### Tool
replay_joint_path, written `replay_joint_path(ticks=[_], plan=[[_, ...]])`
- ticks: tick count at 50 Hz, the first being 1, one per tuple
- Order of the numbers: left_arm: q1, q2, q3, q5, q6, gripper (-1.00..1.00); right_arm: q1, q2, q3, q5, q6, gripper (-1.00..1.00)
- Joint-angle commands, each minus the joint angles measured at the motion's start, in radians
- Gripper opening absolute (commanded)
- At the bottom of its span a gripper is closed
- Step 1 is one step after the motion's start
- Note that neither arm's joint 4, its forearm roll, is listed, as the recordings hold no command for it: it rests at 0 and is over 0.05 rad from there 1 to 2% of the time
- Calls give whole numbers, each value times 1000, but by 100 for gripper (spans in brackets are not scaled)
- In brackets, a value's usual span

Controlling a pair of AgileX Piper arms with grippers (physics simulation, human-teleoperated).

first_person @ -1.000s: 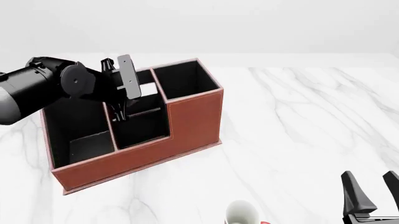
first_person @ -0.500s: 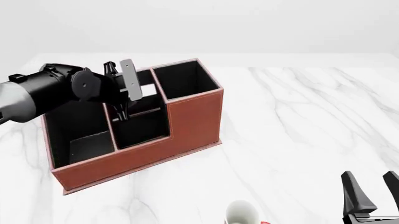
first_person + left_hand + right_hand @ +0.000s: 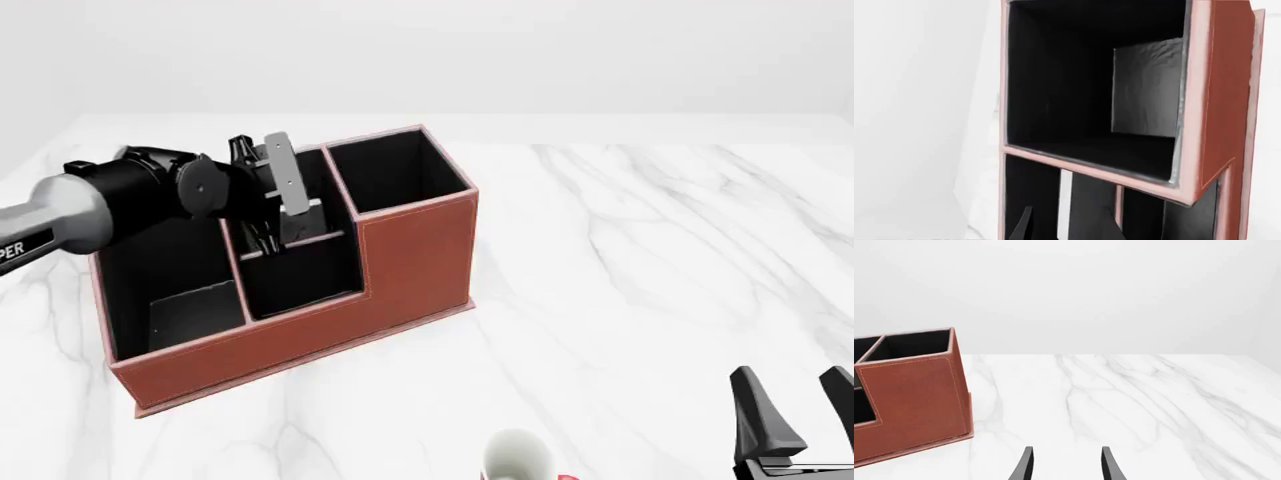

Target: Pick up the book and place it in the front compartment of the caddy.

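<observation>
The reddish-brown caddy (image 3: 400,260) stands left of centre on the marble table. My left gripper (image 3: 274,238) hangs over its middle cells, pointing down, fingers apart. In the left wrist view the gripper (image 3: 1067,216) is open. The book (image 3: 1065,200), black with a white strip, stands on edge between and beyond the fingertips. It stands inside the back middle compartment. In the front view only a pale part of the book (image 3: 302,212) shows beside the wrist. My right gripper (image 3: 790,385) is open and holds nothing, near the table's front right corner.
A white-and-red mug (image 3: 518,458) stands at the front edge, left of the right gripper. The caddy's tall square cell (image 3: 396,170) is to the right of the left gripper and its wide cell (image 3: 167,290) to the left. In the right wrist view the caddy (image 3: 914,400) lies far left.
The left arm has moved slightly to the right and its wrist has shifted a little. The book's pale strip sits lower in the caddy than before. The right arm has not moved.
</observation>
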Motion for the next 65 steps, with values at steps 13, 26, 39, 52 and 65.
replay_joint_path(ticks=[13,26,39,52,65], plan=[[1,-4,22,-23,-1,100,0,-1,1,0,0,100],[-5,-20,30,-19,-9,100,0,-1,1,0,0,100],[-16,-93,65,9,5,100,0,-1,1,0,0,100],[-35,-204,118,47,3,100,0,-1,1,0,0,100],[-42,-361,198,113,5,100,0,-1,1,0,0,100]])
